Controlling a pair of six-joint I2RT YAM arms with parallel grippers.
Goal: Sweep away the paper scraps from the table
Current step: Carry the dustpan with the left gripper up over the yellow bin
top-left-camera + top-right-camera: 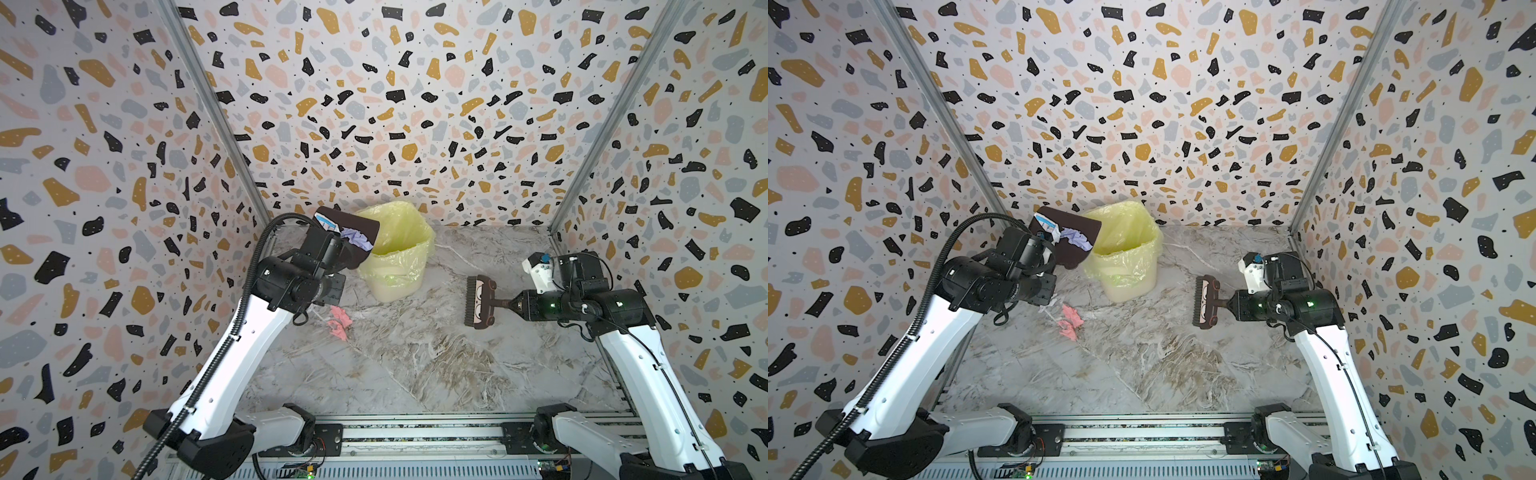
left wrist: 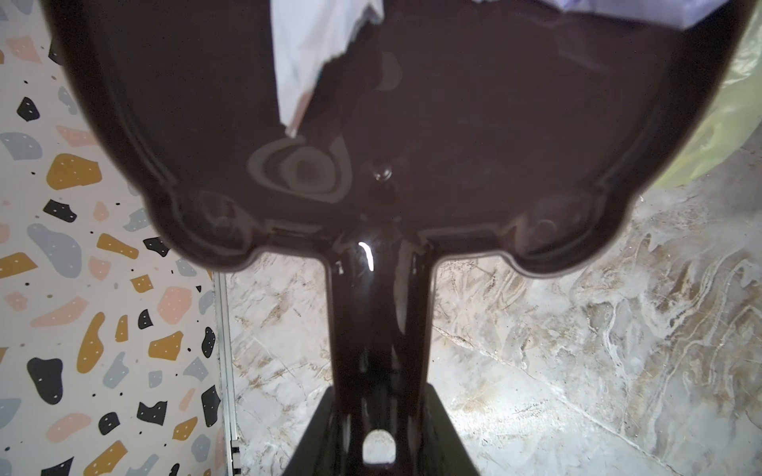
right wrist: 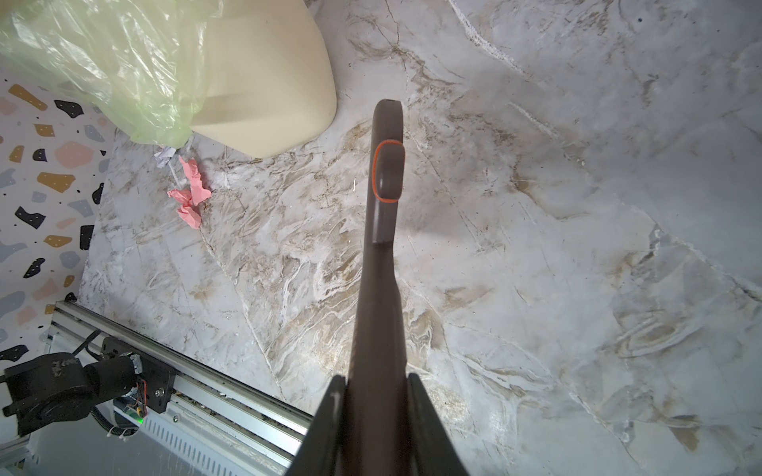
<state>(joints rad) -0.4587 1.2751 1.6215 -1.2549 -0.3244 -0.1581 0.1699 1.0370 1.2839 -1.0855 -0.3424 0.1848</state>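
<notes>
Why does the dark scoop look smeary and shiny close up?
Left wrist view: the glossy dark-brown plastic dustpan fills the lens, blurred, glare streak on its handle; right wrist view: the crumpled pink paper scraps look sharp.

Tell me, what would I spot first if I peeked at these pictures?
Probably the dark dustpan, held up by the left gripper beside the rim of the yellow-lined bin at the back of the table, with a lilac scrap and a white-and-blue scrap on it. Next come the pink scraps lying on the table in front of the bin, and the brush gripped by the right gripper on the right.
</notes>
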